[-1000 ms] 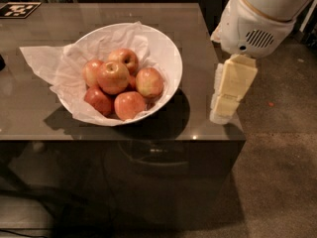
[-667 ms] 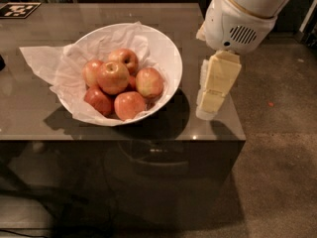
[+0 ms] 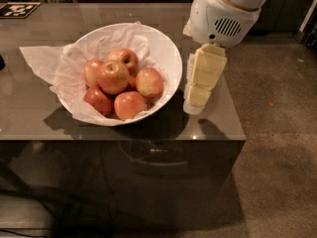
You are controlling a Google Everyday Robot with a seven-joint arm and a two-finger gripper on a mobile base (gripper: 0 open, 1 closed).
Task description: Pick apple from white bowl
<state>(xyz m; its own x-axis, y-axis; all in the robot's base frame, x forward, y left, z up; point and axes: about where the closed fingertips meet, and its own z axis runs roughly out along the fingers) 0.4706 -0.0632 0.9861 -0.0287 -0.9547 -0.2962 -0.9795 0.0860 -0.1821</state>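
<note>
Cream-coloured robot hand [image 3: 196,100] well above the grey glossy counter [image 3: 218,125], open or closed impossible to tell; just left of hand, wide round white bowl [image 3: 171,53], yellowish blushed round apple [image 3: 113,76] there, on top of redder apples [image 3: 130,104]

Probably a robotics test space: a fiducial marker [image 3: 19,9] lies on the dark glossy counter [image 3: 99,14], with speckled floor [image 3: 277,157] beside it. The gripper [image 3: 196,103] hangs over the counter's right end.

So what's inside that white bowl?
Crumpled white tissue paper lines the white bowl, with a pile of apples on it; the yellowest apple sits on top. The bowl's bottom and anything beneath the pile are covered. The gripper hangs beside the bowl, outside it.
</note>
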